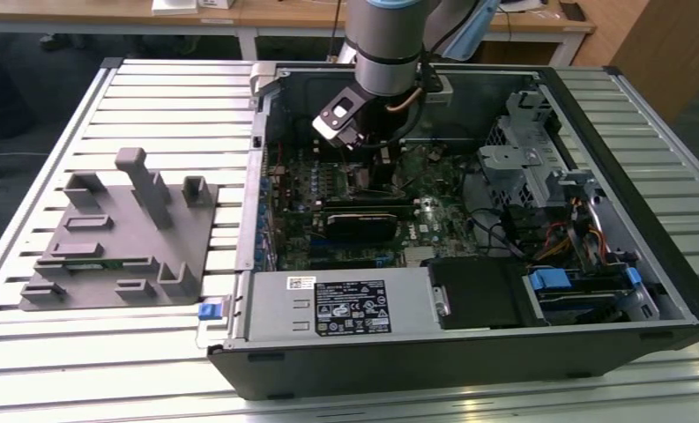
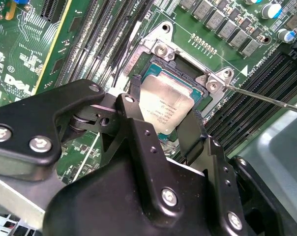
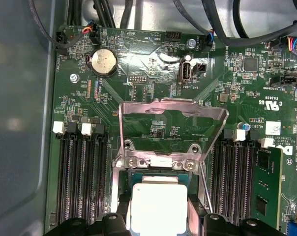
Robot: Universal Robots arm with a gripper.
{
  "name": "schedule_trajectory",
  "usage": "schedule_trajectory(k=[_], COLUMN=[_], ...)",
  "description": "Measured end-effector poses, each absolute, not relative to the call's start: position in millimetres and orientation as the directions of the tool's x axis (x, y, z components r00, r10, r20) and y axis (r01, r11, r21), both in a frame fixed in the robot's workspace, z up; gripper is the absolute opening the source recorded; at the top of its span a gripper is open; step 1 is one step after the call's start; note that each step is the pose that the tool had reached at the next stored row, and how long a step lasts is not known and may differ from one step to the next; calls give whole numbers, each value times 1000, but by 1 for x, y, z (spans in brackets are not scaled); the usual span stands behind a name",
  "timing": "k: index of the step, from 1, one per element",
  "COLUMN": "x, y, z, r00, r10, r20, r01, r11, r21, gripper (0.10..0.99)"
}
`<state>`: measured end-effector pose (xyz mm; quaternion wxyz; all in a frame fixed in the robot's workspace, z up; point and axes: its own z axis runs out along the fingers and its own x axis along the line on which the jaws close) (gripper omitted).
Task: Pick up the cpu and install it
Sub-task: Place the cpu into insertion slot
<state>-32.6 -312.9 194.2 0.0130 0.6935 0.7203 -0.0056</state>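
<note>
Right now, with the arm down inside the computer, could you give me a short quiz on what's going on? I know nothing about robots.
1. True or false: the metal plate hinged at the socket stands swung open.
2. Where is the cpu? A) on a grey holder outside the case; B) between the fingers, at the socket; C) on the slatted table.
3. In one word: what colour is the board around the socket?
Key: 1 true; 2 B; 3 green.
</note>
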Motion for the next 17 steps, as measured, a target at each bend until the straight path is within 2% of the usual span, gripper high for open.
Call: schedule_trajectory(k=[5,6,17], x=[-33,-33,-33], y=[-313,-313,-313], z=[194,194,203], r00=[-38,-38,-38], r10=[999,999,999], r20=[-27,-27,-27], r01=[999,999,999], r11=[38,38,38], r21=[10,10,10], gripper=[553,616,600])
